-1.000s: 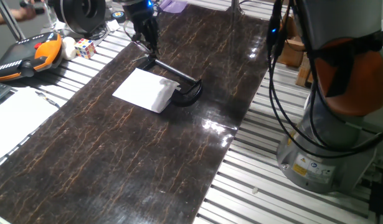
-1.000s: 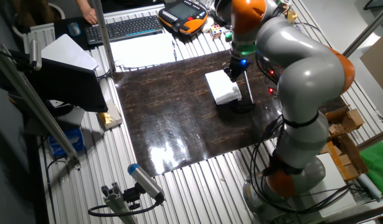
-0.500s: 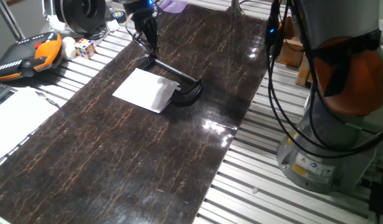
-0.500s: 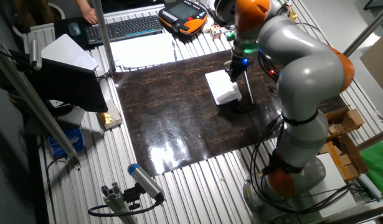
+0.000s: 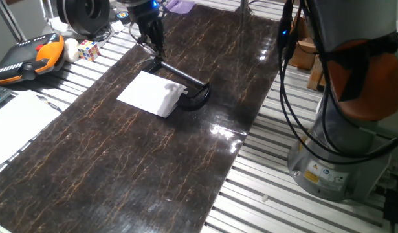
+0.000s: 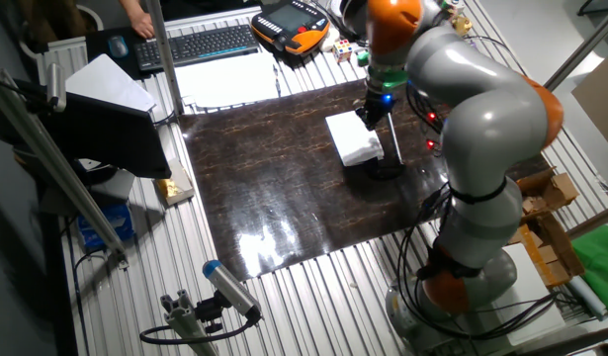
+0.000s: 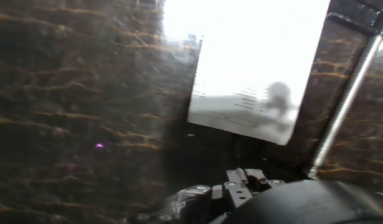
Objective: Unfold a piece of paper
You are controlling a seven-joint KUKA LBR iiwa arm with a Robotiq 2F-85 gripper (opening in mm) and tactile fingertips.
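The piece of paper (image 5: 151, 94) is a white folded sheet lying flat on the dark marbled mat (image 5: 121, 168). It also shows in the other fixed view (image 6: 353, 139) and, bright and overexposed, in the hand view (image 7: 256, 68). A black clamp (image 5: 189, 89) lies along the paper's right edge, its bar running to the far end. My gripper (image 5: 157, 53) hangs high above the table by that far end of the clamp, just beyond the paper's far corner, and touches no paper. Its fingers look close together, but the gap is not visible. It is also in the other fixed view (image 6: 370, 119).
An orange and black pendant (image 5: 24, 58) and a colour cube (image 5: 88, 49) sit at the far left. A larger white sheet with a pen (image 5: 17, 120) lies left of the mat. A keyboard (image 6: 200, 44) is beyond it. The arm's base (image 5: 341, 155) stands at the right.
The arm swayed slightly and came back to the same spot. The paper and the clamp have not moved.
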